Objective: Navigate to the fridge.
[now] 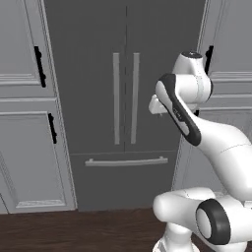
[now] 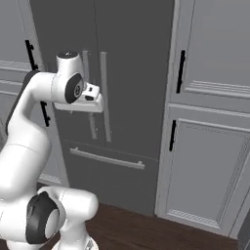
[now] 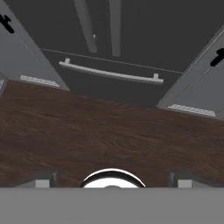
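The white arm [image 1: 197, 142] is rising from the lower right of the left base view and folding back on itself, its hand sitting at mid-frame, in front of the dark front beyond it. In the hand view the pincer [image 3: 112, 181] is pointing down, its two finger tips [image 3: 43, 180] standing wide apart at the bottom of the frame with nothing between them, so it is open and holding nothing. Beyond them the dark wooden floor [image 3: 109, 135] is stretching across the middle of that view. Past the floor, the fridge [image 1: 98, 49] is filling the centre of the left base view, its two vertical bar handles [image 1: 125, 98] showing side by side above the drawer handle [image 1: 126, 161]. Lighter grey cabinet doors [image 2: 210, 161] with short black handles are flanking the fridge on both sides.
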You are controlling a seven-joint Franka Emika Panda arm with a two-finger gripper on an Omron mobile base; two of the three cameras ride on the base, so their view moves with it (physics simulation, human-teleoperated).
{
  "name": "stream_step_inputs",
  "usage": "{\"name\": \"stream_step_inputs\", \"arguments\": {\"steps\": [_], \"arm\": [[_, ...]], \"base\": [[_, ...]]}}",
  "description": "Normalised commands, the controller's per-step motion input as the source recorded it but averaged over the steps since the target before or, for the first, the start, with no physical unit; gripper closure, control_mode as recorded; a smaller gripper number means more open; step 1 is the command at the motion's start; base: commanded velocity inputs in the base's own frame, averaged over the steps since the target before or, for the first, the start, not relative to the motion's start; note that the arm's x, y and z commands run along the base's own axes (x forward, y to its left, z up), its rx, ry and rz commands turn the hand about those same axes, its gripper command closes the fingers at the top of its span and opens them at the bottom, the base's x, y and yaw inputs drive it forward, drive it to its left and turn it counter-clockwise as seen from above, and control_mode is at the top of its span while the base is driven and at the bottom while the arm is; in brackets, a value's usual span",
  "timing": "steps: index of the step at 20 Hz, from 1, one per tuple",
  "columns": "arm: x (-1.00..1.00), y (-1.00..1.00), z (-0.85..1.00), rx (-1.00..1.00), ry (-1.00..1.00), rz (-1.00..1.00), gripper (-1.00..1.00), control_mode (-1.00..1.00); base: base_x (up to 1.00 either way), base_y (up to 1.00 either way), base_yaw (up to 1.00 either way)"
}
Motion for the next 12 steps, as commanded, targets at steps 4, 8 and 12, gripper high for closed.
{"name": "stream_step_inputs", "arguments": {"steps": [4,8,12], "arm": [[0.0,0.0,0.0,0.0,0.0,0.0,-1.0,1.0],[0.0,0.0,0.0,0.0,0.0,0.0,-1.0,1.0],[0.0,0.0,0.0,0.0,0.0,0.0,-1.0,1.0]], "base": [[0.73,0.86,-0.02],[0.67,0.42,-0.07],[0.44,-0.02,-0.02]]}}
